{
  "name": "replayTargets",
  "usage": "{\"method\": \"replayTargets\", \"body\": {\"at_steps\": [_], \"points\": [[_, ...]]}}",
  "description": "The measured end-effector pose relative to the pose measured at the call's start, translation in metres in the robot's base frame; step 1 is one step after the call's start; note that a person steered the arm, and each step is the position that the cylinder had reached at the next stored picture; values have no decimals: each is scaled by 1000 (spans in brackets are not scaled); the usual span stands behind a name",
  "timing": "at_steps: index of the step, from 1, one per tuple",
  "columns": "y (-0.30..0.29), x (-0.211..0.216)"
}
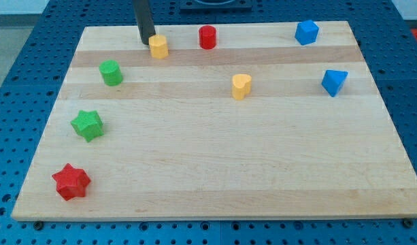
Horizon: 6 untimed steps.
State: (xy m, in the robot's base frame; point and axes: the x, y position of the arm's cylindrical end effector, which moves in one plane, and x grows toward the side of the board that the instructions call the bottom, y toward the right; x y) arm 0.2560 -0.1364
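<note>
My tip [147, 43] stands near the view's top left of the wooden board, touching or almost touching the left side of a yellow block [158, 46]. A red cylinder [207, 37] sits to that block's right. Below and left of my tip is a green block [111, 72]. A green star [88, 125] lies lower on the left, and a red star [71, 182] sits near the bottom left corner. A yellow heart-shaped block [241, 86] is around the middle. Two blue blocks lie at the right, one [307, 32] near the top and one [334, 82] below it.
The wooden board [215, 170] rests on a blue perforated table [18, 61]. The dark rod comes down from the view's top edge. A dark base shows at the top centre, beyond the board.
</note>
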Motion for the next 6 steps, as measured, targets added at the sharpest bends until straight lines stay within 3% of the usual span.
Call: {"method": "replayTargets", "body": {"at_steps": [1,2,6], "points": [[23,44],[28,57],[50,43]]}}
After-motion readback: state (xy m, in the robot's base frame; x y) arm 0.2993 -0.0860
